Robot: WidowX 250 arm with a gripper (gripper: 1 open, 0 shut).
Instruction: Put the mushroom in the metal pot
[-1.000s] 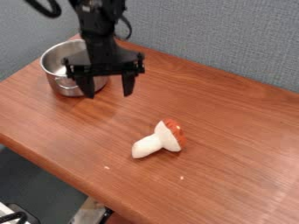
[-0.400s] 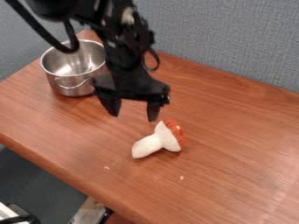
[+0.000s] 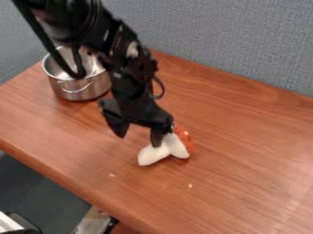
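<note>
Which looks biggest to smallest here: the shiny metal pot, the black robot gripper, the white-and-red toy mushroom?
1–2. Shiny metal pot and black robot gripper: too alike to rank.
3. White-and-red toy mushroom: smallest.

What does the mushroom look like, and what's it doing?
The mushroom has a thick, creamy-white stem and an orange-red cap that looks pale underneath. It looks like a smooth toy. It lies on its side on the wooden table, stem pointing toward the camera side. The open black gripper is right above it, hiding a bit; I can't tell if they touch.
</note>
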